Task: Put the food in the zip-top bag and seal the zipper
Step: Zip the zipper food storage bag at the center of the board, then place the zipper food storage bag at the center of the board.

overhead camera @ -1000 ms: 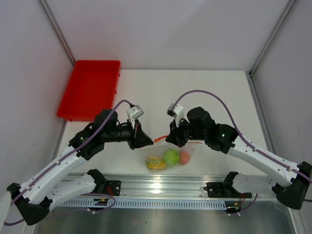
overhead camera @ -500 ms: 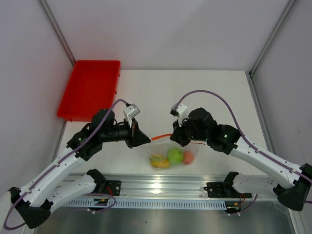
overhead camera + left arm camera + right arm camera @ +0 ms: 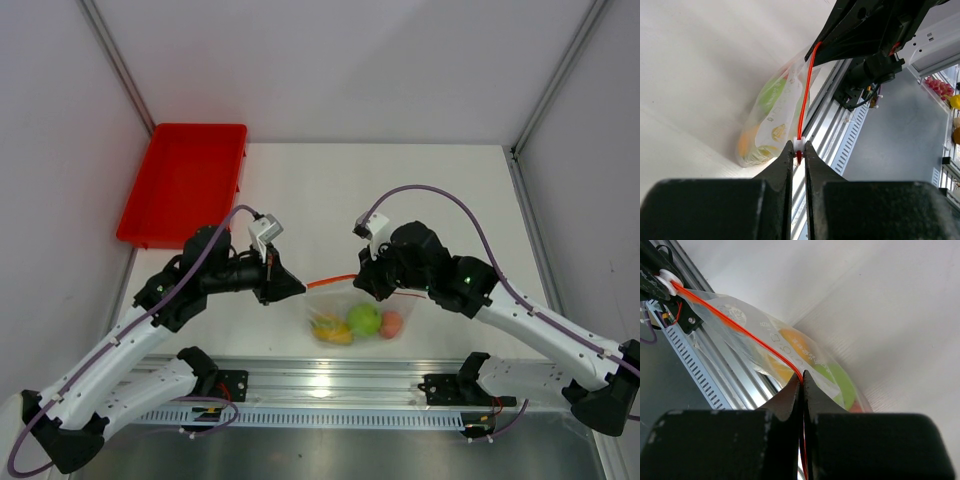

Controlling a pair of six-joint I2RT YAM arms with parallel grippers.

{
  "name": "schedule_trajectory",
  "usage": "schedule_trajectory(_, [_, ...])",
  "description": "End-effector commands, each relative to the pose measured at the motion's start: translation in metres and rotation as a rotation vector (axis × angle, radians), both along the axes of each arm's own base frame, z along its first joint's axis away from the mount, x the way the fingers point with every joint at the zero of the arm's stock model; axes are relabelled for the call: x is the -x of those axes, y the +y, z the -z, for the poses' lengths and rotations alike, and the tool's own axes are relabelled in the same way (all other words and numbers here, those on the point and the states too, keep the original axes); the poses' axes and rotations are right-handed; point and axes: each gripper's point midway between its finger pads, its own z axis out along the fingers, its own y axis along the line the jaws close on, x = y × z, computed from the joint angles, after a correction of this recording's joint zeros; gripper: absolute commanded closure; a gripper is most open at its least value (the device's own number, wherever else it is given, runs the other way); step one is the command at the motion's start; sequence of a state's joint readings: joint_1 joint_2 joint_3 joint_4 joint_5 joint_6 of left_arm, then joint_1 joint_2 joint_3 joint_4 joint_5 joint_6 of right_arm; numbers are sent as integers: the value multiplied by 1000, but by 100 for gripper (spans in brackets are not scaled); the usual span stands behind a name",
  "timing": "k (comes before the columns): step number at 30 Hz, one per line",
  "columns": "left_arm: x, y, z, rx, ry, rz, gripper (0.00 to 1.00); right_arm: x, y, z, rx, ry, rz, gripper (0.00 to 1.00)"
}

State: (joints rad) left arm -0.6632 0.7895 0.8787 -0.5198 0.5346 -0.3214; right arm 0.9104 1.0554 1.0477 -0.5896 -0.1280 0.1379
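Note:
The zip-top bag (image 3: 352, 305) hangs just above the table's near edge, held up between both grippers. The food is inside it: a green fruit (image 3: 364, 319), a yellow-orange one (image 3: 330, 330) and a pinkish-orange one (image 3: 391, 323). The orange-red zipper (image 3: 332, 281) is stretched taut between the grippers. My left gripper (image 3: 302, 289) is shut on the zipper's white slider (image 3: 799, 143) at the bag's left end. My right gripper (image 3: 362, 285) is shut on the zipper strip (image 3: 765, 342) further right. The right wrist view shows the bag (image 3: 765, 357) and the green fruit (image 3: 840, 385) behind my fingers.
A red tray (image 3: 185, 185) lies at the far left of the table. The metal rail (image 3: 330, 385) with both arm bases runs along the near edge, just below the hanging bag. White walls and frame posts close in the sides.
My left gripper has drawn a little to the left with the slider, lengthening the visible zipper. My right gripper and the bag have shifted slightly right.

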Motion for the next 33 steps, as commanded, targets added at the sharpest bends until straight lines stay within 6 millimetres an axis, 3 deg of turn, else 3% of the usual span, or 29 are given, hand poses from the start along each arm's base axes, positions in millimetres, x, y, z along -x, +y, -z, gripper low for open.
schedule_trajectory(1, [2,5,0,4,-7,-4,99,-7,-12,-7,22,-35,43,100])
schedule_trajectory(17, [-2,7,-5,10,-14,-29,99,-5,-11,-9,15,-30,30,100])
schedule_trajectory(20, [-6,10,-11,19,-32,-64,60,-6,-3,-12,-2,-27,11,100])
schedule_trajectory(21, [-12,13,-13,16,-48,-107,32,-7,-1,-14,-7,-28,6,100])
schedule_trajectory(24, [-25,28,-26,8,-122,-221,2,-10,6,-10,4,-17,-8,100])
schedule_trajectory(29, [-41,59,-56,1,-226,-412,0,-12,12,-9,3,-12,-20,100])
schedule_trajectory(33, [-47,80,-63,7,-247,-535,1,-16,14,-9,7,-17,-15,100])
